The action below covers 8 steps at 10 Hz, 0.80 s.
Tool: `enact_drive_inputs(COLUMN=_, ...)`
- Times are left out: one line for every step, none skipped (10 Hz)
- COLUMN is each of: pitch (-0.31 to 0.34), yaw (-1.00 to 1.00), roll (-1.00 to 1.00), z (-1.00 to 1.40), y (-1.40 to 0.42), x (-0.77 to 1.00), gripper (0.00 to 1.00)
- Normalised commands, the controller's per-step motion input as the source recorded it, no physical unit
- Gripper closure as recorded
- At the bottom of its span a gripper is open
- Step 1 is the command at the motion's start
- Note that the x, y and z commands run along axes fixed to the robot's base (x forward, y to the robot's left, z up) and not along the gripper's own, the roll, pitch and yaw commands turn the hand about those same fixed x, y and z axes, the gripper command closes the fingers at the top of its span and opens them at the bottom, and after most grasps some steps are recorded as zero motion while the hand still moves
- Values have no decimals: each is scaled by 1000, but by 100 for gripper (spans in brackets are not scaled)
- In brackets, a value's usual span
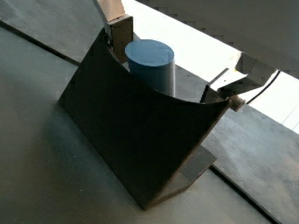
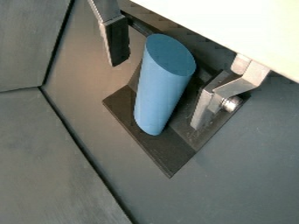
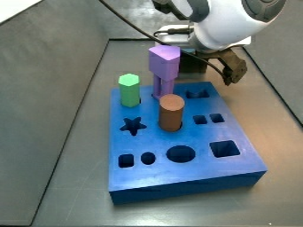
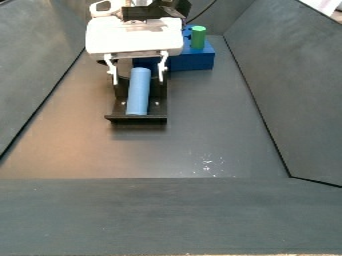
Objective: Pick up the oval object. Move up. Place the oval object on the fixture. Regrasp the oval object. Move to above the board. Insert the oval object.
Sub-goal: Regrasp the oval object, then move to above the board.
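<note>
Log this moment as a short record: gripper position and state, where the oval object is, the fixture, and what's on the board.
gripper: at the fixture, fingers on either side of the oval object with gaps showing, open
oval object: leaning on the fixture, not inserted
fixture: on the dark floor, beside the board
board: holds a purple peg, a green peg and an orange-brown cylinder; several cutouts open
step: placed on the fixture; regrasp not yet done
</note>
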Motion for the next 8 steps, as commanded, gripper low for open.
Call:
enact_drive_inputs(pitch=16, yaw=-15, roll=45, z=-177, y=3, x=14, gripper=0)
enact_drive_inputs(pitch=16, yaw=-11, roll=45, z=-177, y=3, x=14, gripper=0)
enact_drive_inputs(pitch=0, yaw=0, roll=0, z=0, y=0, x=0, gripper=100)
enact_drive_inputs(pitch=-25, yaw=-225, roll=-438, z=1000, y=143, x=40, gripper=100)
enact_drive_inputs(pitch=-18, yaw=-226, roll=-437, z=1000, y=144, x=37, gripper=100)
enact_drive_inputs(pitch=-2, yaw=-190, roll=-408, z=1000, y=142, x=25, gripper=100)
enact_drive_inputs(pitch=14, yaw=-136, roll=-302, z=1000, y=135, x=14, gripper=100)
enact_drive_inputs(pitch=27, yaw=-116, roll=-251, z=1000, y=133, x=13, gripper=100)
